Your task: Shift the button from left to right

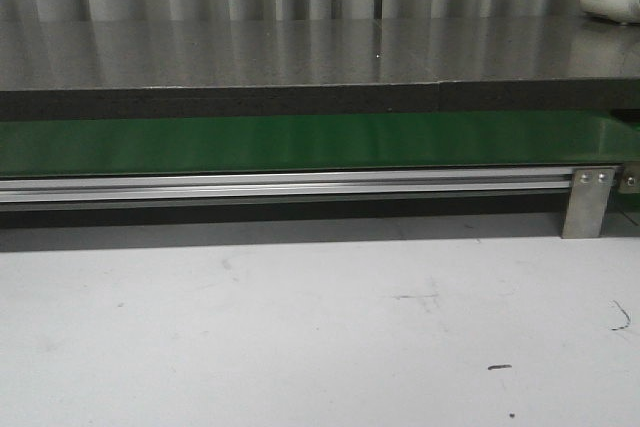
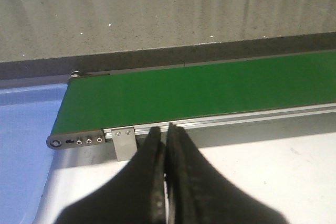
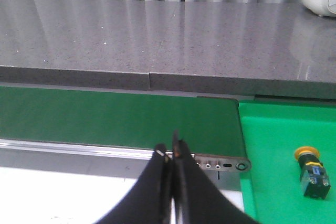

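Both claws, left (image 2: 167,145) and right (image 3: 171,153), are closed and empty. Beside the right claw lies the small black yellow-capped button (image 3: 312,173): probably light and rigid, best pinched across its boxy body.

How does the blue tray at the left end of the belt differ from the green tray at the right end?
The blue tray shows nothing inside in its visible part; the green tray holds the button. The blue tray sits by the belt's left end, the green tray by its right end. Both lie flat, touching the belt ends.
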`<state>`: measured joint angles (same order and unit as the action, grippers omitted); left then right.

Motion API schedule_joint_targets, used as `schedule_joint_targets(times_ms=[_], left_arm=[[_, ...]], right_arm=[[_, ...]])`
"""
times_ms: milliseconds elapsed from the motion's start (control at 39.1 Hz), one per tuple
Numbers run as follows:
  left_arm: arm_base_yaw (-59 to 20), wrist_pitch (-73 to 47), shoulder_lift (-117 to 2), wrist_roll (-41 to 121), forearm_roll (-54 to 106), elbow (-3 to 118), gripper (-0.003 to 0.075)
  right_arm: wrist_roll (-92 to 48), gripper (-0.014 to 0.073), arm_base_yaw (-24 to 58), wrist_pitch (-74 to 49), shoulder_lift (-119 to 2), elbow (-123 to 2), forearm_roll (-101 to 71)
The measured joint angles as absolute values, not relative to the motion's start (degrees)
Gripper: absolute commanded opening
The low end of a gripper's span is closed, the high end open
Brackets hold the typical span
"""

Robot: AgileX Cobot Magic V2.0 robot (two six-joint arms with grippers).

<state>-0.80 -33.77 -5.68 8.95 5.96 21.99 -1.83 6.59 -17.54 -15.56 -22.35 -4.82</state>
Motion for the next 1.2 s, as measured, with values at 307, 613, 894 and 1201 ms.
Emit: schedule_joint_targets(times_ms=[307, 613, 894, 1201], left_arm=[[-0.8, -31.4, -5.5, 8.8, 6.0, 20.2, -0.0021], [-2.2, -18.4, 0.3, 3.0, 4.4, 5.7, -0.0021], [-2.4, -9.4, 0.3, 0.0, 3.5, -0.5, -0.0021], [-2.4, -6.8, 0.3, 0.0, 3.5, -0.5, -0.0021]], right_arm=[[-1.8, -0.0069, 6.6, -17.5, -15.6, -22.3, -4.8], [-1.8, -0.0069, 6.6, -17.5, -15.6, -22.3, -4.8], [-1.8, -0.0069, 6.6, -17.5, -15.6, -22.3, -4.8], [-1.8, -0.0069, 6.6, -17.5, -15.6, -22.3, -4.8]])
